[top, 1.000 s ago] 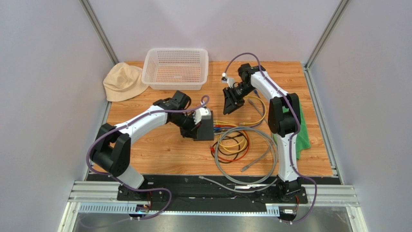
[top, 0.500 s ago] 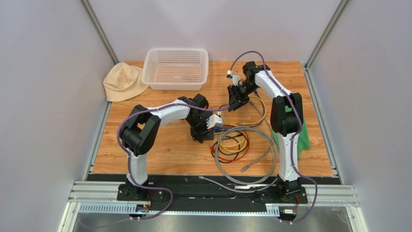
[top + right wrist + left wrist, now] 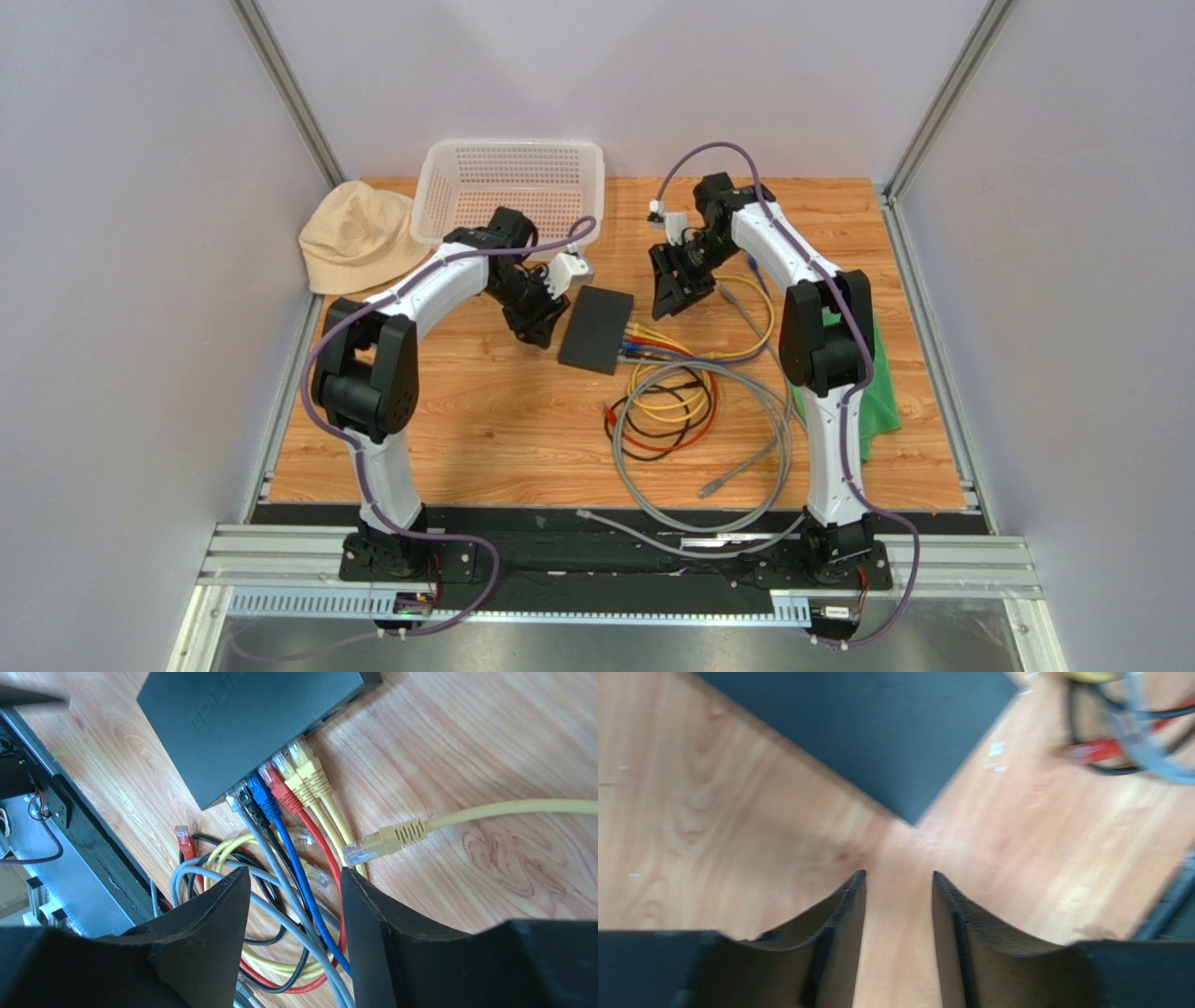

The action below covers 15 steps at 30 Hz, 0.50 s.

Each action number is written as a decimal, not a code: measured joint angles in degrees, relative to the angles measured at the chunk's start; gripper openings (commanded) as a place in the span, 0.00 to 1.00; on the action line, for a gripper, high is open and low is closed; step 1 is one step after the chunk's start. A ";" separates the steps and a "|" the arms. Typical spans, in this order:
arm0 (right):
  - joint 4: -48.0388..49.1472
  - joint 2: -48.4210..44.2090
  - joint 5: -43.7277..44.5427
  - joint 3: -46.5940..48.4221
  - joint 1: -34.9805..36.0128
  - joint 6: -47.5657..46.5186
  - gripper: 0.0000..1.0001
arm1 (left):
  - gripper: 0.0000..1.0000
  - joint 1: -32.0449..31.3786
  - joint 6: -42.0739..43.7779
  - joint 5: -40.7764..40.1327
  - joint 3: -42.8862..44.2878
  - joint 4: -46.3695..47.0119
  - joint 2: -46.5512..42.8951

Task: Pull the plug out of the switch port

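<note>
switch [image 3: 242, 731], embossed logo [image 3: 210, 708], prob. TP-LINK

Your switch [image 3: 595, 331] lies flat mid-table [image 3: 421, 420], matte black, turned diagonal, port edge facing right. You've got six plugs seated side by side: grey plug [image 3: 238, 800], black plug, blue plug [image 3: 258, 791], red plug [image 3: 275, 782], two yellow plugs [image 3: 303, 766]. A loose yellow plug [image 3: 361, 848] lies just beside them.

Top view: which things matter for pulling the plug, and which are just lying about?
Job: switch, plugged-in cables, right gripper, left gripper.
Lying about: white basket, beige hat, green cloth, loose yellow cable.
</note>
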 measured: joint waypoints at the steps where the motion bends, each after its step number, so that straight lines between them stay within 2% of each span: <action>1: -0.02 0.00 0.00 0.39 0.04 -0.02 0.56 | 0.53 -0.02 -0.33 1.62 -0.35 -0.96 -1.07; 4: 0.11 0.02 -0.46 1.60 0.04 -0.04 0.56 | 0.52 -1.29 -3.82 5.03 -0.68 -1.62 -3.54; 8: 1.31 0.66 -3.10 3.15 -0.04 0.02 0.56 | 0.43 -2.43 -11.50 7.65 1.64 0.22 -3.58; 9: 1.40 1.38 -3.50 4.22 -0.13 0.20 0.55 | 0.39 -2.49 -13.86 8.09 3.34 0.72 -2.86; 10: 1.75 2.49 -3.85 5.53 -0.28 0.50 0.56 | 0.23 -2.45 -15.82 8.44 4.92 1.49 -2.03; 12: 2.67 4.92 -4.26 7.65 -0.61 1.40 0.55 | 0.03 -2.38 -19.89 8.98 7.89 3.10 -0.17; 13: 3.30 5.84 -4.31 8.00 -0.81 1.88 0.55 | 0.00 -2.40 -21.57 9.29 8.85 4.26 0.79; 15: 4.00 7.58 -4.35 8.02 -1.42 2.97 0.54 | 0.00 -2.40 -24.65 9.75 9.53 6.01 2.34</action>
